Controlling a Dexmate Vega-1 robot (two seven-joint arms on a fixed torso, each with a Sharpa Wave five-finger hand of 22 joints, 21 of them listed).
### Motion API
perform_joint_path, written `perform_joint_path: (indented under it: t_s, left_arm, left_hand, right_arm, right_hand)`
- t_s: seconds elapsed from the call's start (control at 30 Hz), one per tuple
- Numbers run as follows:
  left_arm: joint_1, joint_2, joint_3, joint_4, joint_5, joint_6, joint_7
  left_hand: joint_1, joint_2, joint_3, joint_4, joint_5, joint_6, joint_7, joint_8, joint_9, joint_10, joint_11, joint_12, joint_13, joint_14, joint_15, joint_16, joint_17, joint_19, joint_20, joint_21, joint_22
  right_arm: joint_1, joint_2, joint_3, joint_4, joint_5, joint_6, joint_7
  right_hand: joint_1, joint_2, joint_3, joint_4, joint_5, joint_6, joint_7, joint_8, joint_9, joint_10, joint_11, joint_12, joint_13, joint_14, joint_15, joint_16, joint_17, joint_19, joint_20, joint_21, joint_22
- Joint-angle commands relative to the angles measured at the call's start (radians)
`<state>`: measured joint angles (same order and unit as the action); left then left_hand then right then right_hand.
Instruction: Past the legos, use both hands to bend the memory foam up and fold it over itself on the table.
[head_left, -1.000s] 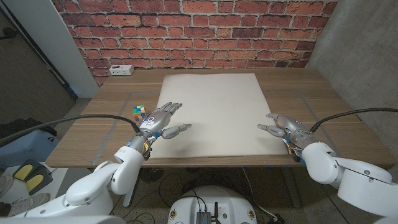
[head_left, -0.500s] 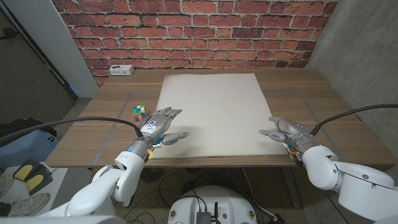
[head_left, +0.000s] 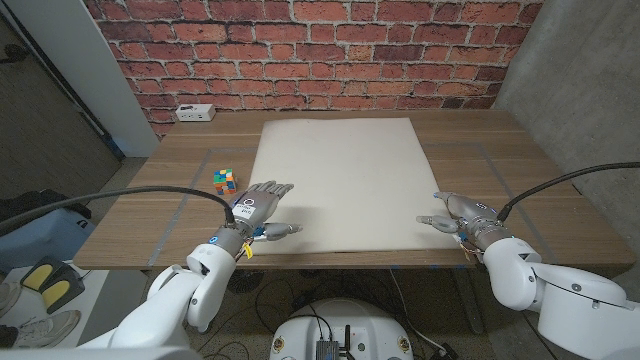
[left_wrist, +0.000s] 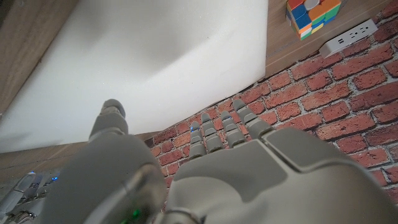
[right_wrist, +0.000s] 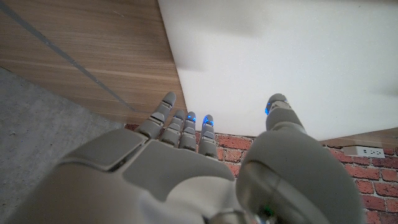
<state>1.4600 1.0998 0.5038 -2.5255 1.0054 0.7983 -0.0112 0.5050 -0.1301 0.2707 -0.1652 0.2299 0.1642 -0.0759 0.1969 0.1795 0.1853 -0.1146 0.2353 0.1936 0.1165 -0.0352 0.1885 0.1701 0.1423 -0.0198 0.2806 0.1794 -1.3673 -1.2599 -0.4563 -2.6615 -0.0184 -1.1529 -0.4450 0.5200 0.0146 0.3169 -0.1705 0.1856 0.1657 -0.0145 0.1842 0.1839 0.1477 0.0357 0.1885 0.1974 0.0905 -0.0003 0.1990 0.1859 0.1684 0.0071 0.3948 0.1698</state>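
the memory foam (head_left: 340, 182) lies flat in the middle of the table (head_left: 180, 165), not bent yet. both hands have slid back toward the near edge since a second ago. the left hand (head_left: 258, 208) is at the foam's near left corner, fingers apart, holding nothing. the right hand (head_left: 458, 213) is at the near right corner, fingers apart too. it looks like they are getting ready to grab the near edge. the colored cube (head_left: 223, 179) did not move.

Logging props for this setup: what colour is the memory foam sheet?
Plain off-white, no pattern: the memory foam sheet shows best in the head view.
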Motion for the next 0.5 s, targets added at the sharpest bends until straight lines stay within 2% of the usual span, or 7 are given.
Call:
perform_joint_path:
  t_s: [0.03,0.1,0.23,0.33,0.43,0.5]
  left_arm:
    - [-0.004,-0.037,0.013,-0.007,0.097,0.008,-0.171]
    - [-0.011,-0.046,0.020,-0.008,0.130,0.016,-0.216]
    - [-0.021,-0.067,0.024,-0.006,0.176,0.024,-0.302]
    - [-0.019,-0.079,0.018,-0.003,0.189,0.014,-0.334]
    - [-0.018,-0.095,0.012,0.001,0.209,0.008,-0.363]
    - [-0.022,-0.107,0.008,0.005,0.223,0.006,-0.390]
  left_hand:
    - [0.013,-0.009,-0.007,0.002,0.012,0.021,0.007,0.008,0.003,0.014,0.001,0.001,0.004,-0.004,-0.053,-0.003,0.005,-0.006,-0.002,-0.004,0.005]
    - [0.015,-0.010,-0.007,0.002,0.013,0.020,0.008,0.008,0.003,0.012,0.002,0.000,0.004,-0.006,-0.052,-0.004,0.005,-0.009,-0.002,-0.006,0.005]
    - [0.026,-0.014,-0.011,0.002,0.019,0.023,0.011,0.008,0.005,0.019,0.003,0.002,0.006,-0.018,-0.051,-0.007,0.006,-0.017,-0.003,-0.012,0.005]
    - [0.032,-0.015,-0.012,0.002,0.023,0.022,0.013,0.007,0.005,0.014,0.003,0.000,0.007,-0.028,-0.048,-0.010,0.006,-0.022,-0.002,-0.016,0.006]
    - [0.043,-0.017,-0.016,0.003,0.029,0.004,0.010,0.000,0.007,-0.006,0.007,-0.008,0.010,-0.047,-0.046,-0.014,0.006,-0.025,-0.003,-0.020,0.006]
    - [0.051,-0.018,-0.019,0.003,0.034,0.000,0.011,-0.001,0.007,-0.025,0.008,-0.015,0.011,-0.061,-0.042,-0.016,0.006,-0.029,-0.003,-0.024,0.006]
  right_arm:
    - [0.108,-0.009,-0.124,-0.020,-0.017,-0.090,0.023]
    - [0.110,-0.018,-0.118,-0.018,-0.003,-0.077,0.031]
    - [0.155,-0.021,-0.162,-0.017,-0.010,-0.093,0.056]
    - [0.174,-0.016,-0.184,-0.017,-0.017,-0.107,0.056]
    - [0.159,-0.015,-0.152,-0.013,0.015,-0.090,0.054]
    - [0.184,-0.014,-0.181,-0.012,0.003,-0.103,0.061]
  right_hand:
    - [0.025,-0.011,0.000,-0.009,0.011,-0.005,-0.001,0.003,0.003,-0.010,-0.004,0.000,0.003,-0.002,-0.007,-0.003,-0.001,0.006,-0.006,-0.006,0.003]
    - [0.027,-0.021,-0.005,-0.008,0.013,-0.004,-0.001,0.004,0.004,-0.011,-0.004,0.001,0.003,-0.003,-0.007,-0.003,-0.001,0.006,-0.008,-0.009,0.003]
    - [0.027,-0.043,-0.016,-0.005,0.015,0.000,0.000,0.007,0.004,-0.001,-0.005,0.006,0.003,-0.005,-0.008,-0.003,0.000,0.007,-0.009,-0.014,0.004]
    - [0.026,-0.053,-0.022,-0.003,0.017,0.001,0.000,0.008,0.004,-0.003,-0.006,0.006,0.003,-0.006,-0.009,-0.004,0.000,0.006,-0.009,-0.017,0.004]
    - [0.027,-0.062,-0.026,-0.002,0.019,0.001,-0.001,0.008,0.004,-0.003,-0.008,0.007,0.003,-0.008,-0.009,-0.004,0.000,0.006,-0.009,-0.019,0.004]
    - [0.028,-0.065,-0.028,-0.001,0.021,0.001,-0.001,0.009,0.004,-0.004,-0.009,0.007,0.003,-0.008,-0.010,-0.004,0.000,0.005,-0.009,-0.021,0.004]
